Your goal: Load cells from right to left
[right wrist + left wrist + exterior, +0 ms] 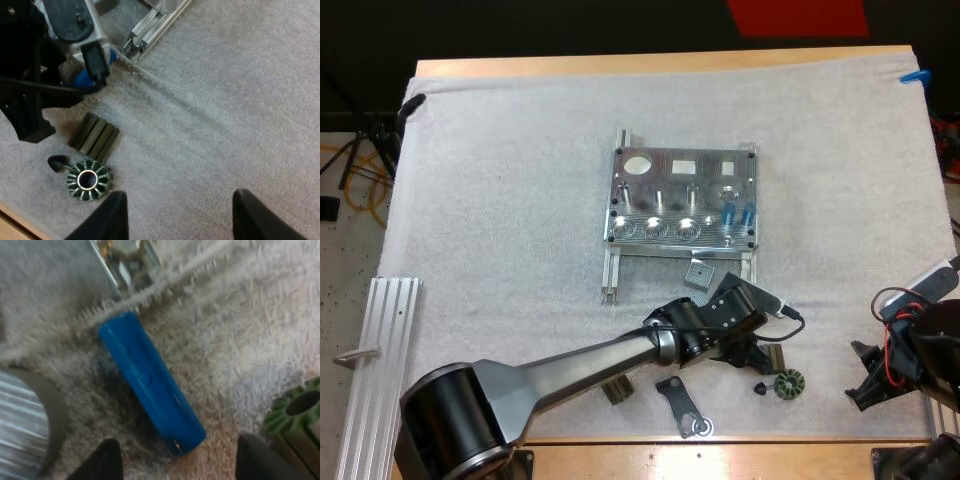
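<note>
The metal fixture (685, 205) lies mid-mat with two blue cylinders (738, 212) standing in its right side. A third blue cylinder (150, 382) lies flat on the mat near the fixture's rail end (130, 260). My left gripper (175, 465) hovers right over this cylinder's near end, open, fingers apart and clear of it. From above, my left gripper (755, 355) sits just below the fixture's right rail. My right gripper (180, 220) is open over bare mat, near the table's right front (868, 385). The same cylinder (82, 79) peeks out under the left gripper.
A green-black gear (788, 384), a small black cone (763, 387) and a ribbed dark block (94, 135) lie beside the left gripper. A grey square part (700, 275), a black bracket (682, 405) and a dark block (616, 390) are nearby. An aluminium extrusion (380, 370) lies at front left.
</note>
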You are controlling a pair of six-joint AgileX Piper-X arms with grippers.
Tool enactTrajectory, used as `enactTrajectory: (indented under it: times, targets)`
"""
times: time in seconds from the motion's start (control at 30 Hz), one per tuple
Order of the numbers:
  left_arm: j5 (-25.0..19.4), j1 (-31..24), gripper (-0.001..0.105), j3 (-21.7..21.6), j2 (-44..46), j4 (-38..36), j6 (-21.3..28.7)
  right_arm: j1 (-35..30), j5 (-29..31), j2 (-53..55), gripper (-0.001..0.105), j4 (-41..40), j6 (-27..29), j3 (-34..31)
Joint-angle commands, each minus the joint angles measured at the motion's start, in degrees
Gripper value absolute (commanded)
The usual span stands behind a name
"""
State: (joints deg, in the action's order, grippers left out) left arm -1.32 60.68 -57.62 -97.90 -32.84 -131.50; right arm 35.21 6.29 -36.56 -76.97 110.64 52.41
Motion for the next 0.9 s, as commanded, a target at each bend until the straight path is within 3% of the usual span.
enactTrajectory:
  times: [0.0, 0.63, 0.73, 0.87]
  targets:
    - [0.6, -0.03, 0.05, -0.4, -0.13, 0.19, -0.67, -0.33, 0.32, 0.25, 0.047, 0.03, 0.14, 0.12]
    - [0.73, -2.07, 0.049, -0.4, -2.65, 4.25, -4.91, -0.33, 0.32, 0.25, 0.047, 0.64, 0.63, 0.12]
    - [1.71, -3.63, 0.043, -0.25, -2.65, 3.51, -4.91, -0.33, 0.32, 0.25, 0.047, 0.64, 0.66, 0.12]
    - [4.8, -5.32, 0.023, -0.27, -2.65, 3.51, -4.91, -0.33, 0.32, 0.25, 0.047, 1.09, 1.45, 0.12]
